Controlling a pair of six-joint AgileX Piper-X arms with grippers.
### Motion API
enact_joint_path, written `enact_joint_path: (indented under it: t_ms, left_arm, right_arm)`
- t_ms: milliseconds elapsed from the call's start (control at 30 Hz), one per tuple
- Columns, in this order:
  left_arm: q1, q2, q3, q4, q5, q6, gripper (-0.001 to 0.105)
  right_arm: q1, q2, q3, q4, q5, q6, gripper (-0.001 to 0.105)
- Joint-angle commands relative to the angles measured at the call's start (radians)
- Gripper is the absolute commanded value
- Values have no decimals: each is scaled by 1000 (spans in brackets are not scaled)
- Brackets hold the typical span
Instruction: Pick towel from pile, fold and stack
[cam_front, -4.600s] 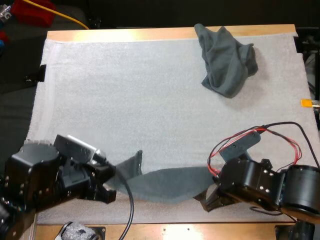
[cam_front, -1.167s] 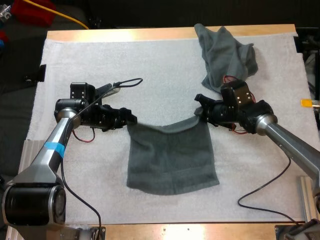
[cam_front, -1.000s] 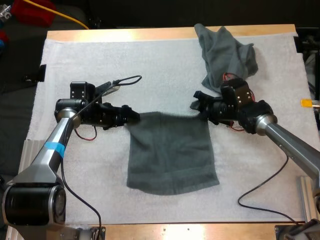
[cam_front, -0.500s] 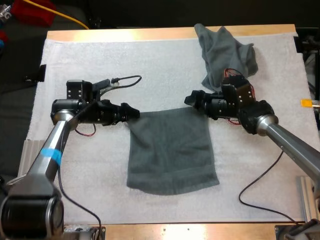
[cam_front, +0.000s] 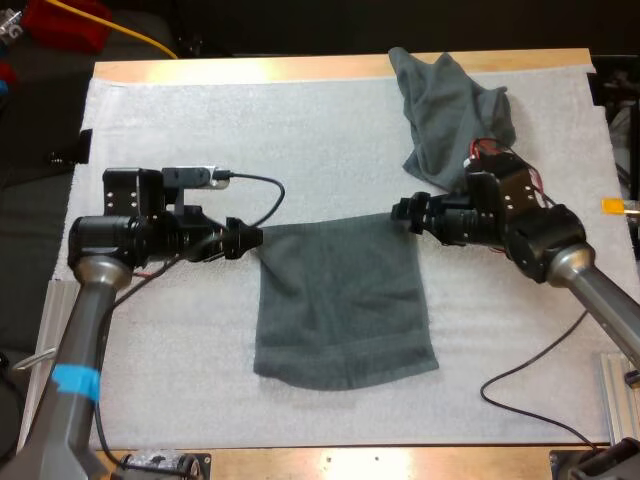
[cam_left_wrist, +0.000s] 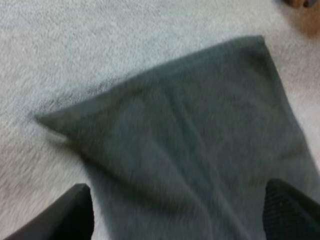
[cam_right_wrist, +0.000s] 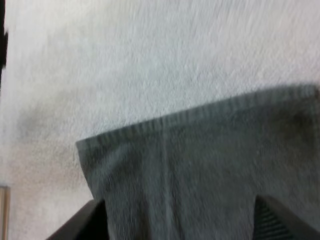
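Observation:
A dark grey-green towel (cam_front: 345, 300) lies spread flat on the white mat (cam_front: 200, 130), roughly square. My left gripper (cam_front: 251, 238) hovers at its far left corner, fingers apart and holding nothing. My right gripper (cam_front: 404, 213) is at the far right corner, also open. In the left wrist view the towel (cam_left_wrist: 190, 140) lies under my open left gripper (cam_left_wrist: 180, 202), its corner pointing away. The right wrist view has the towel's hemmed edge (cam_right_wrist: 200, 120) beneath my open right gripper (cam_right_wrist: 182, 217). A crumpled towel (cam_front: 455, 120) sits at the mat's far right.
The crumpled towel lies just behind my right arm's wrist (cam_front: 510, 205). Bare mat stretches to the left of the spread towel and beyond it. The wooden table edge (cam_front: 300, 68) runs along the far side.
The towel's far edge, held up a second ago, now lies flat on the mat. Both grippers have let go and still hover at its corners.

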Motion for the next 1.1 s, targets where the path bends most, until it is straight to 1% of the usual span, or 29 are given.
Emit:
enact_joint_path:
  t_ms: [0,100,233,333,400,533,733,833,933,1000,1067]
  left_arm:
    - [-1,-27,0,39,-15,16,69]
    - [-1,-91,0,103,-15,32,69]
    - [-4,-173,0,158,-16,34,69]
    - [-4,-243,0,201,-16,34,69]
    - [-4,-301,0,236,-16,34,69]
    - [-8,-380,0,306,-16,26,69]
    - [-47,-504,0,402,-38,25,69]
    - [-56,-579,0,458,-47,24,69]
    - [-56,-650,0,499,-64,11,69]
    - [-56,-700,0,533,-71,5,69]
    - [-56,-741,0,563,-76,4,69]
  right_arm:
    - [-6,-25,0,49,6,-20,59]
    - [-6,-63,0,109,8,-33,59]
    - [1,-120,0,178,22,-46,59]
    - [20,-166,0,235,56,-85,59]
    - [42,-199,0,277,79,-90,59]
    - [89,-253,0,328,84,-107,59]
    - [187,-337,0,428,189,-107,59]
    - [240,-382,0,504,228,-99,59]
    - [299,-430,0,572,286,-70,59]
    - [341,-466,0,613,335,-30,59]
    - [374,-496,0,641,361,-1,59]
